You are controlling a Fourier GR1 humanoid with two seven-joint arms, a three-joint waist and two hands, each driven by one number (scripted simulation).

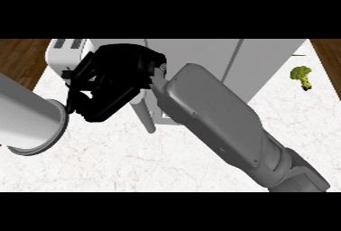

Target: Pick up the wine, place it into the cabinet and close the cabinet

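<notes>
Well, from where I stand the wine is nowhere to be seen: it may already be inside the cabinet [206, 52], or hidden under the right hand [117, 79], and I cannot tell which. That hand is up against the cabinet's front, its fingers curled together with nothing showing inside them. A thin grey handle [145, 118] pokes out just below the hand, though I can't make out whether the two touch. My guess is the placing is done and the closing of the door is what's left. Just beside the fingers, on their outer side, a standing pale cylinder crowds in; it looks like a paper towel roll. Beyond the hand sits a white slotted appliance [66, 47]. Far off past the cabinet lies a broccoli [301, 76] on the pale counter [133, 162], out of the way.
</notes>
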